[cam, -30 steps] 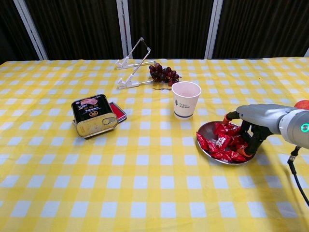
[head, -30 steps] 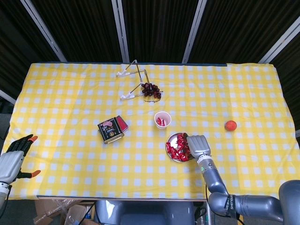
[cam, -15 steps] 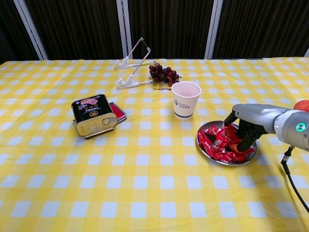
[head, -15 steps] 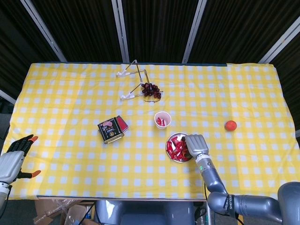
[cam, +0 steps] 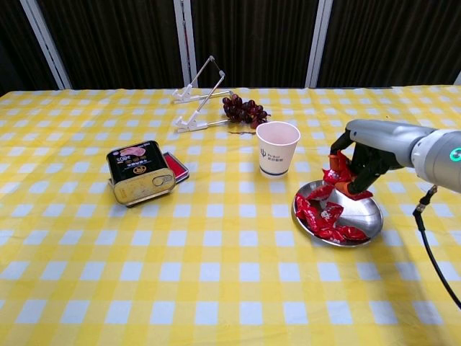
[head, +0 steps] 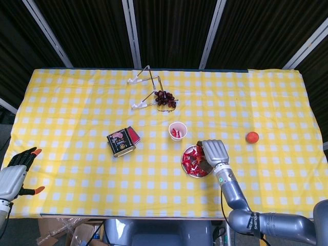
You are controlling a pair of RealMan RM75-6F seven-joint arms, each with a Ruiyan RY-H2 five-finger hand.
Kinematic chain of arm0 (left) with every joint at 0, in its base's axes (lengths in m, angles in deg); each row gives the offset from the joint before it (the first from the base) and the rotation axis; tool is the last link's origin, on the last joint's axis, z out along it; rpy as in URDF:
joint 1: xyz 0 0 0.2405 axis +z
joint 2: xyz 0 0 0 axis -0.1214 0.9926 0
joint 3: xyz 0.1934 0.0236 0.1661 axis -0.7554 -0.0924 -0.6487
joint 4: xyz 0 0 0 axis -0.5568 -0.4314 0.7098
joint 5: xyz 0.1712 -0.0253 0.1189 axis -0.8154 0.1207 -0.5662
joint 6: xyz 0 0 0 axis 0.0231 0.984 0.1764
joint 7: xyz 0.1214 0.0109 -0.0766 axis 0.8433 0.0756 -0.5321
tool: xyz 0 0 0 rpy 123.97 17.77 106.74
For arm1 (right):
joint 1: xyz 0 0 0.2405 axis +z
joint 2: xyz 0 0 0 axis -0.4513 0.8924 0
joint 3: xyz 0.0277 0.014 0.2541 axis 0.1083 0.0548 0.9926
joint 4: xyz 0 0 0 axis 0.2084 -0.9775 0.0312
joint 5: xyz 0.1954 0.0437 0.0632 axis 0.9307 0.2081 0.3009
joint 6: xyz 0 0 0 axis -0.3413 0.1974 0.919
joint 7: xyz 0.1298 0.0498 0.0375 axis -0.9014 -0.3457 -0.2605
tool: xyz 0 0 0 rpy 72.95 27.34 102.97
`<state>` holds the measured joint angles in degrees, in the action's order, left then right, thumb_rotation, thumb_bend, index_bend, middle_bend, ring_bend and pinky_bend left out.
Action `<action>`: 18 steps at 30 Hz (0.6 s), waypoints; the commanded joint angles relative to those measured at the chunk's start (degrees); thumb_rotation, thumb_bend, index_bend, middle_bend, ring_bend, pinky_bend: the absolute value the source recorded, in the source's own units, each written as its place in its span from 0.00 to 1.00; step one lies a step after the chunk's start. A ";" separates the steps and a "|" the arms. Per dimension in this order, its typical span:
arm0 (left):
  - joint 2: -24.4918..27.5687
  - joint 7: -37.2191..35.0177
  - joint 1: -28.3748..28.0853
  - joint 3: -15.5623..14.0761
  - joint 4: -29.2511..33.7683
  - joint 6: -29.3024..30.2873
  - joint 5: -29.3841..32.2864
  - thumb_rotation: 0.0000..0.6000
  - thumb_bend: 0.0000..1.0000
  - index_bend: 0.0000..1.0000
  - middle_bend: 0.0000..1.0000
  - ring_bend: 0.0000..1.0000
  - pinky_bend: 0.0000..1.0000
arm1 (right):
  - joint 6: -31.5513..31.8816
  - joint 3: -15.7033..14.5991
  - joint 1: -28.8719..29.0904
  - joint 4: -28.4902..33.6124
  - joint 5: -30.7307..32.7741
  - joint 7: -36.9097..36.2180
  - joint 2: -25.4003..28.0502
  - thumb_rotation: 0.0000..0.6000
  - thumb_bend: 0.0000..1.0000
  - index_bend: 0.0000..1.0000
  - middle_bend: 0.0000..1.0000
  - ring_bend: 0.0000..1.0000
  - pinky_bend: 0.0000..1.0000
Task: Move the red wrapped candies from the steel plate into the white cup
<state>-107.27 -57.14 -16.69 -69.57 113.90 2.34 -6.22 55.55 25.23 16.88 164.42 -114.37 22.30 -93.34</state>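
Note:
The steel plate (cam: pixel 367 209) (head: pixel 189 152) lies right of centre with several red wrapped candies (cam: pixel 320 216) (head: pixel 191 161) piled on its left half. My right hand (cam: pixel 364 160) (head: pixel 214 151) hovers just above the plate, gripping a clump of red candies (cam: pixel 338 176) in its curled fingers. The white cup (cam: pixel 278 148) (head: pixel 178 131) stands just beyond the plate to the left, with red candy showing inside it in the head view. My left hand (head: pixel 18 169) sits off the table's near left corner, fingers spread and empty.
A tin can (cam: pixel 140 172) with a red lid lies left of the cup. Dark grapes (cam: pixel 245 110) and a folding wire stand (cam: pixel 198 101) sit at the back. An orange fruit (head: pixel 251 137) rests to the right of the plate.
My right hand has lifted out of the plate with a clump of candies. The right half of the plate now shows bare steel. The left hand has stayed put.

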 commanded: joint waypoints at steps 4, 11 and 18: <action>0.04 -0.14 0.00 0.02 0.08 -0.08 0.14 1.00 0.06 0.00 0.00 0.00 0.00 | 1.40 2.89 1.13 3.68 1.22 1.42 3.10 1.00 0.48 0.63 0.77 0.93 0.95; 0.14 -0.29 -0.09 0.01 0.23 -0.36 0.31 1.00 0.06 0.00 0.00 0.00 0.00 | 1.29 6.22 3.27 5.21 3.45 1.99 4.36 1.00 0.49 0.63 0.77 0.93 0.95; 0.25 -0.53 -0.24 0.08 0.37 -0.84 0.79 1.00 0.06 0.00 0.00 0.00 0.00 | -0.77 8.40 6.49 1.98 6.66 2.41 2.58 1.00 0.49 0.63 0.77 0.93 0.95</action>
<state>-107.02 -57.65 -16.92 -69.49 114.26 1.51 -5.43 55.31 33.19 22.76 167.07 -108.22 24.64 -90.23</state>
